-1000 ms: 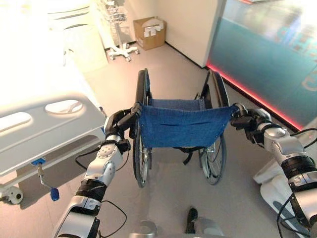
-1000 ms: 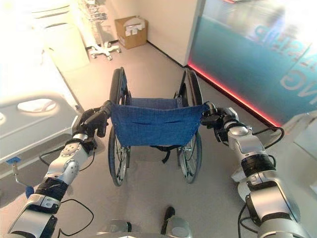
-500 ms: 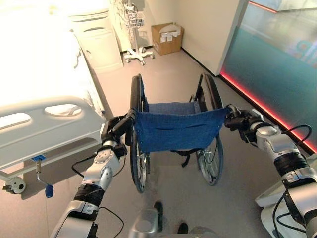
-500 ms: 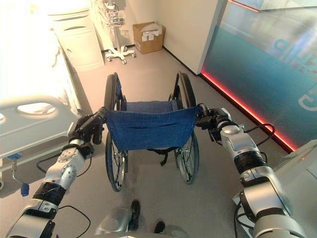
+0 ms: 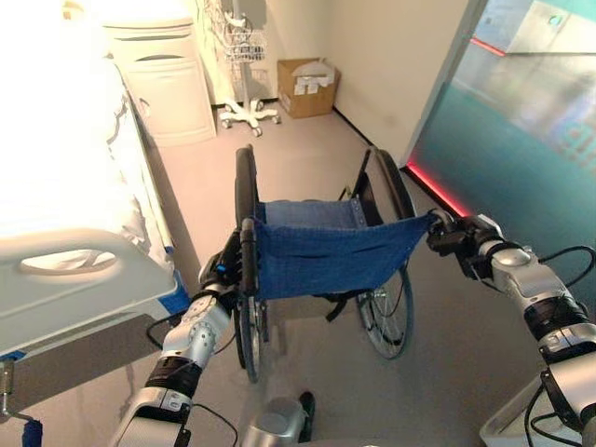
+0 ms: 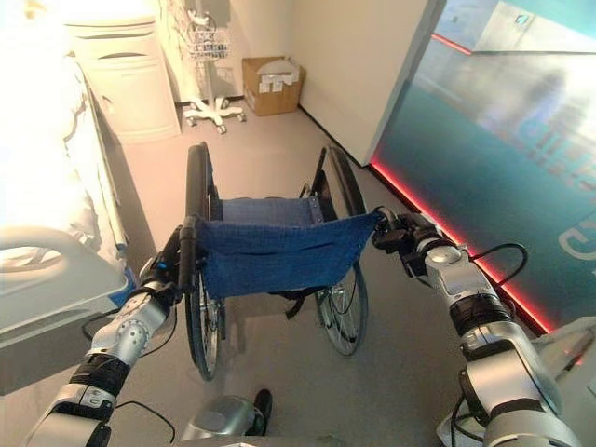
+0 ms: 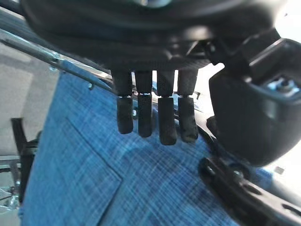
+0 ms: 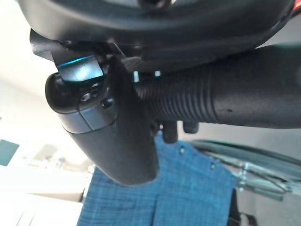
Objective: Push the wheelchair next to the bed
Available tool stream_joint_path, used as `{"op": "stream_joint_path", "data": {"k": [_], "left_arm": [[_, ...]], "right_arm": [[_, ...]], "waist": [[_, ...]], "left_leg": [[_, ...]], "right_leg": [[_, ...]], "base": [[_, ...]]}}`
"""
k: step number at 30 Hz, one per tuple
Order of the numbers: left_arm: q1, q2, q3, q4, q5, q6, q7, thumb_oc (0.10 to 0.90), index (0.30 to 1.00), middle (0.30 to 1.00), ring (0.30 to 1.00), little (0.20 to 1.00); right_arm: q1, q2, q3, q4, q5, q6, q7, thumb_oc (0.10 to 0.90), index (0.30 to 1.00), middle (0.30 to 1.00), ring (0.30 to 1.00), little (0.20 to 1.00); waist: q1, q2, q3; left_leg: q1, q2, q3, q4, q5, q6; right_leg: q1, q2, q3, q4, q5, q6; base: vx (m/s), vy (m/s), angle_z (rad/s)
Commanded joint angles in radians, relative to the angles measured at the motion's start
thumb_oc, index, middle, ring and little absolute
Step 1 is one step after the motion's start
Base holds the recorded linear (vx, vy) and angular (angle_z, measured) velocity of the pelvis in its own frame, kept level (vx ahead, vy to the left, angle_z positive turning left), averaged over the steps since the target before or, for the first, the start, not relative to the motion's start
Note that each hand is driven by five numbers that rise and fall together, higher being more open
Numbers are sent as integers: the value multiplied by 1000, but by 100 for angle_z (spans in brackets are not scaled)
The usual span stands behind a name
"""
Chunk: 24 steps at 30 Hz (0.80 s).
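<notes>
Only the right hand holds the wheelchair: left hand is beside its left push handle, right hand round the right. Its blue seat sits empty, just beside the bed.

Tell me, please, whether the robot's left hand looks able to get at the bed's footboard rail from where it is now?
Probably not as things stand. The left hand is at the wheelchair's left push handle, and the footboard lies off to its left, apart from it; the hand would have to move across first.
</notes>
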Motion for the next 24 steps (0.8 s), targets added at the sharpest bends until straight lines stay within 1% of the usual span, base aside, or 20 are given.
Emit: {"op": "stream_joint_path", "data": {"k": [1,2,3,5,6,7,9,10,12,13,14,15,17,18,19,20,21,22,23,24], "left_arm": [[-42,-47,-106,-49,22,-37,-59,400,300,300,300,300],[-39,-46,-112,-56,23,-44,-52,400,300,300,300,300],[-32,-41,-124,-72,22,-56,-36,400,300,300,300,300],[-34,-39,-132,-76,21,-59,-29,400,300,300,300,300],[-36,-40,-133,-77,22,-58,-27,400,300,300,300,300],[-38,-43,-136,-82,27,-55,-19,400,300,300,300,300],[-33,-48,-134,-86,34,-54,-14,400,300,300,300,300],[-23,-54,-127,-89,44,-53,-13,400,300,300,300,300],[-10,-62,-118,-85,57,-53,-25,400,300,300,300,300],[-1,-61,-116,-87,56,-52,-25,400,300,300,300,300],[-1,-61,-116,-88,56,-51,-25,400,300,300,300,300],[2,-50,-104,-88,21,-59,-11,400,300,300,300,300],[1,-47,-93,-89,14,-57,-10,400,300,300,300,300],[-3,-46,-80,-94,3,-57,3,400,300,300,300,300],[-3,-52,-73,-93,-7,-71,9,400,300,300,300,300],[-2,-55,-68,-97,-10,-73,13,400,300,300,300,300],[-2,-57,-66,-100,-13,-77,18,400,300,300,300,300],[-2,-61,-66,-107,-20,-84,26,400,300,300,300,300],[-3,-66,-68,-122,-18,-86,40,400,300,300,300,300],[-6,-69,-67,-126,-14,-95,47,400,300,300,300,300]], "right_arm": [[-134,81,-5,-64,55,-96,89,400,300,300,300,300],[-137,73,-5,-66,58,-96,91,400,300,300,300,300],[-148,58,0,-71,71,-96,92,400,300,300,300,300],[-166,46,1,-69,75,-88,94,400,300,300,300,300],[-171,44,1,-68,76,-84,96,400,300,300,300,300],[-186,38,0,-71,79,-69,97,400,300,300,300,300],[-194,33,-3,-84,79,-51,96,400,300,300,300,300],[-197,34,-4,-94,76,-35,99,400,300,300,300,300],[-198,30,-1,-91,71,-30,103,400,300,300,300,300],[-192,29,4,-96,60,-27,107,400,300,300,300,300],[-191,29,4,-97,60,-27,107,400,300,300,300,300],[-192,29,16,-112,64,-27,107,400,300,300,300,300],[-194,30,23,-121,66,-23,104,400,300,300,300,300],[-201,32,38,-138,75,-16,95,400,300,300,300,300],[-207,33,49,-147,81,-17,88,400,300,300,300,300],[-207,34,53,-153,79,-15,84,400,300,300,300,300],[-206,35,57,-158,78,-15,77,400,300,300,300,300],[-200,36,58,-168,78,-17,65,400,300,300,300,300],[-184,38,49,-182,72,-18,46,400,300,300,300,300],[-172,42,45,-194,68,-20,25,400,300,300,300,300]], "waist": [[11,-10,-1],[1,-14,5],[-27,-20,20],[-56,-42,30],[-62,-43,33],[-75,-44,38],[-85,-45,38],[-88,-48,31],[-90,-49,20],[-95,-46,8],[-96,-45,8],[-100,-37,-3],[-101,-34,-7],[-106,-29,-16],[-110,-30,-20],[-108,-37,-18],[-110,-41,-15],[-110,-48,-6],[-110,-51,4],[-105,-49,14]], "left_leg": [[-4,41,52,66,-94,-105],[6,39,42,69,-102,-110],[32,28,6,73,-130,-115],[61,0,-46,79,-174,-110],[70,-2,-59,82,-186,-109],[93,-2,-97,85,-210,-107],[110,1,-127,94,-233,-104],[118,10,-140,104,-249,-107],[118,21,-148,120,-257,-113],[122,40,-159,140,-256,-133],[123,41,-161,141,-257,-134],[147,96,-161,156,-211,-173],[152,114,-163,169,-177,-189],[147,140,-161,231,-95,-216],[117,150,-140,341,-21,-230],[88,146,-123,416,6,-233],[55,144,-105,486,19,-235],[-9,143,-68,592,38,-238],[-88,153,-41,659,26,-231],[-120,144,-21,649,-2,-217]], "right_leg": [[-15,-13,-10,-437,241,51],[-39,-15,5,-492,260,58],[-105,-21,59,-582,340,88],[-185,-40,123,-683,457,131],[-196,-41,133,-703,471,137],[-222,-40,155,-737,489,144],[-240,-37,185,-736,494,140],[-235,-34,200,-699,475,131],[-212,-27,216,-680,445,125],[-202,-12,226,-644,414,114],[-201,-11,225,-642,412,113],[-191,6,202,-598,356,83],[-187,13,189,-586,337,69],[-175,33,171,-573,301,36],[-155,51,156,-575,277,3],[-138,53,148,-580,268,-13],[-125,58,140,-581,258,-27],[-102,66,133,-583,246,-49],[-78,72,121,-585,239,-61],[-62,76,111,-589,235,-60]], "base": [[270,-206,47],[291,-209,44],[329,-229,48],[376,-240,77],[447,-263,67],[365,-220,37],[401,-276,67],[365,-297,81],[368,-336,76],[315,-295,73],[387,-401,80],[191,-213,71],[219,-243,74],[282,-382,62],[269,-410,49],[186,-337,50],[162,-292,36],[208,-328,30],[231,-305,15],[209,-219,14]]}}
